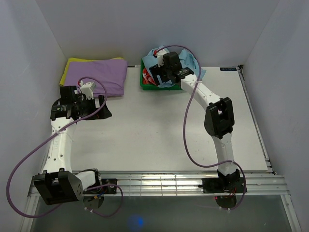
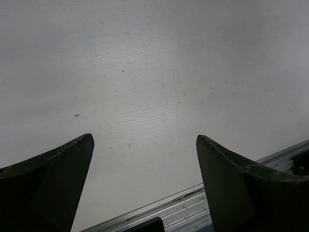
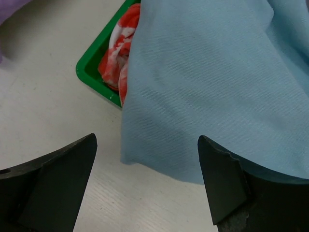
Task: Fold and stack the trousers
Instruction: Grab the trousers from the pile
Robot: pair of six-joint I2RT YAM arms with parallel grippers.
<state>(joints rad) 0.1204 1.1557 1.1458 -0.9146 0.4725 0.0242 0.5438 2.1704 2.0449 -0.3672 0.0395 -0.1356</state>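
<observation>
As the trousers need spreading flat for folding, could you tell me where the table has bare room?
The middle of the table is bare, between the purple garment, the green bin, the right arm and the near rail. Another strip lies right of that arm. The far edge is crowded: trousers spill from the bin.

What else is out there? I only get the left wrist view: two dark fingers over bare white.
Observer: The right gripper hangs open over light blue trousers.
Operator: Where do they lie?
Observer: They spill out of a green bin at the far edge of the table.
Operator: Anything else in it?
Observer: A red-and-white cloth, partly under the trousers.
</observation>
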